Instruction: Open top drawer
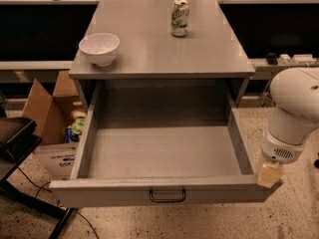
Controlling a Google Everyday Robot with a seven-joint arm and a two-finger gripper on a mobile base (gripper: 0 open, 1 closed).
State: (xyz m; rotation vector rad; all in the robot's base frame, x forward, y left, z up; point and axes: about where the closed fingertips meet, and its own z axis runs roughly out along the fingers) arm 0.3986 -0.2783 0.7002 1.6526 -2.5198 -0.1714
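The top drawer (114,193) is a deep grey box, pulled far out of the grey cabinet toward me; its inside is bare. Its small dark wire pull handle (167,196) sits at the centre of the front panel. My gripper (269,174) shows as a cream-coloured end below the white arm (294,113). It is at the drawer's front right corner, well right of the handle and holding nothing that I can see. The two shallower drawers are hidden below.
A white bowl (99,48) and a drink can (180,18) stand on the cabinet top (159,54). An open cardboard box (47,113) with items sits left of the cabinet. A black chair (15,138) is at far left. The floor is speckled.
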